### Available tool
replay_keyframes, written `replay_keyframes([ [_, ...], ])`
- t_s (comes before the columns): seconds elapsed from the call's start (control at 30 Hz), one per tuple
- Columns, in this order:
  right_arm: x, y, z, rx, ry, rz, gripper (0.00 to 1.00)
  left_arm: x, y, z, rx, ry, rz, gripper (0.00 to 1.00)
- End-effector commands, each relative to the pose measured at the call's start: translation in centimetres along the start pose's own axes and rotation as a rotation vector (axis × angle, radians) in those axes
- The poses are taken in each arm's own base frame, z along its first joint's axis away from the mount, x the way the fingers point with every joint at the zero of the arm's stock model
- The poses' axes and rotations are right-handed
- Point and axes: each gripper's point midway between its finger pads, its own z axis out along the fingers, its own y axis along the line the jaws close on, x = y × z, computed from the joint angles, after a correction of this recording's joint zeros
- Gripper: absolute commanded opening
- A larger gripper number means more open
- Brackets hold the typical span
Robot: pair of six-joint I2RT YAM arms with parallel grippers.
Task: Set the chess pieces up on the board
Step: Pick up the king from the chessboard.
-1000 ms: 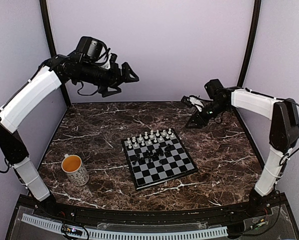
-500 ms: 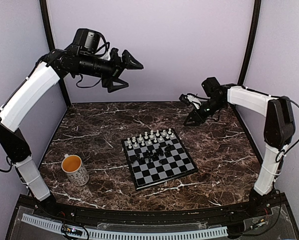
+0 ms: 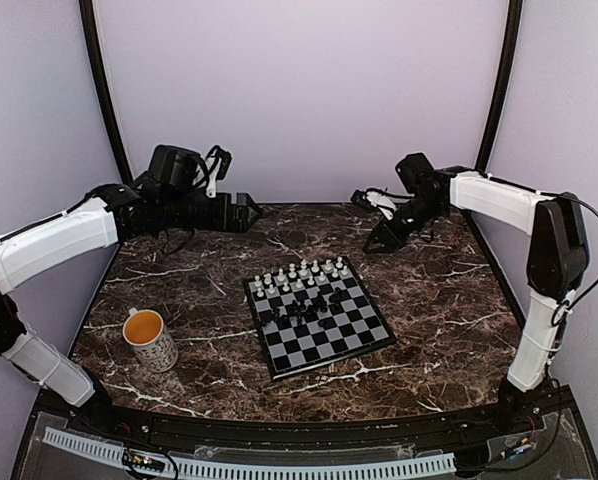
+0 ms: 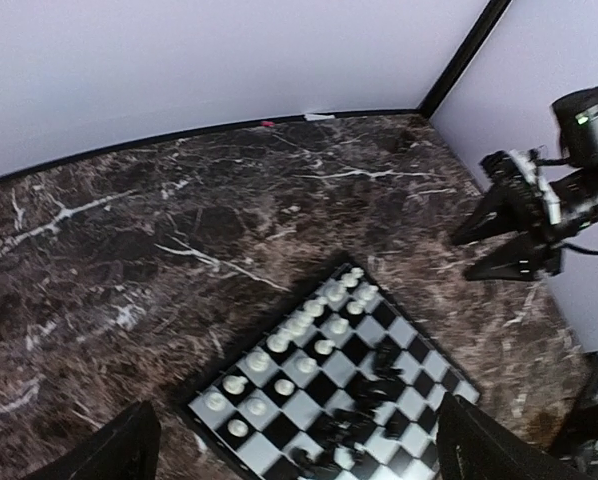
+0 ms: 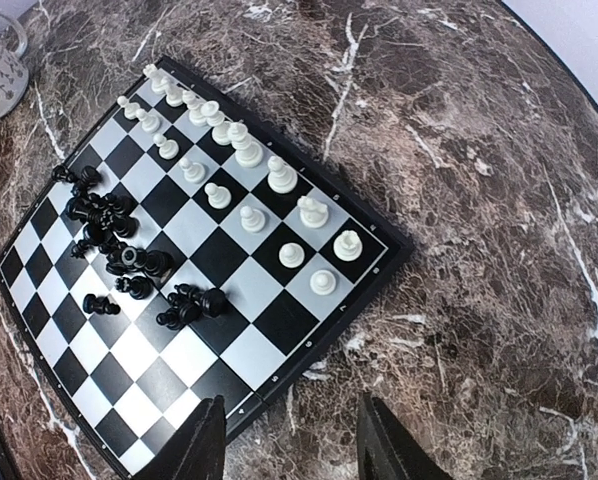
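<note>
Left tool [image 3: 251,212] now lower, wide open, still high above the table at the board's left side; right tool [image 3: 366,222] part-open, empty.

Robot test cell, lab-type setup. Plain lilac walls [image 3: 309,90] on 3 sides, black frame posts [image 3: 101,90] at back corners, so enclosed booth. Two white-and-black arms, left arm [image 3: 59,240] and right arm [image 3: 499,200], mounted at near edge of marble-look tabletop [image 3: 439,300]. White slotted cable duct [image 3: 279,467] along front, exposed wiring on arms. Staged props: board [image 3: 329,345], mug [image 3: 151,340].
</note>
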Motion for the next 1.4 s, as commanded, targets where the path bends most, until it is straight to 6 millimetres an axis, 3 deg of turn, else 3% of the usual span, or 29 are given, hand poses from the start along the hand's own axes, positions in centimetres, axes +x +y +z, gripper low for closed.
replay_keyframes([
  [0.0,-1.7,1.8,0.9,0.036,0.011,-0.121,0.45,-2.9,3.0,2.5,-0.167,-0.207,0.26,0.99],
  [0.1,-2.3,3.2,2.4,0.007,0.016,-0.154,0.45,-2.1,4.1,3.3,-0.182,-0.229,0.254,0.99],
  [0.13,-2.4,3.6,2.8,-0.004,0.019,-0.164,0.45,-2.9,4.0,2.7,-0.174,-0.277,0.254,0.99],
  [0.17,-2.5,4.1,3.3,-0.015,0.024,-0.176,0.45,-1.8,5.3,2.9,-0.208,-0.271,0.251,0.99],
  [0.27,-2.4,5.9,4.7,-0.054,0.052,-0.22,0.45,-1.3,8.7,2.0,-0.34,-0.288,0.189,0.99],
  [0.33,-2.3,6.9,5.8,-0.076,0.072,-0.247,0.44,-1.0,9.6,1.7,-0.383,-0.264,0.217,0.99],
  [0.4,-2.5,7.9,6.7,-0.092,0.078,-0.271,0.43,-1.2,9.2,1.0,-0.367,-0.28,0.261,0.99],
  [0.5,-3.0,8.7,7.9,-0.092,0.098,-0.302,0.42,-2.3,7.0,-1.0,-0.249,-0.359,0.336,0.94],
  [0.67,-3.3,9.5,9.4,-0.082,0.148,-0.357,0.41,-2.7,7.9,-1.7,-0.288,-0.338,0.348,0.89],
  [1.07,-1.9,10.1,10.9,-0.087,0.208,-0.349,0.43,-3.3,6.5,-4.1,-0.208,-0.381,0.298,0.87],
  [1.37,-1.2,10.0,12.1,-0.083,0.242,-0.335,0.44,-3.4,6.2,-4.5,-0.197,-0.39,0.302,0.87],
])
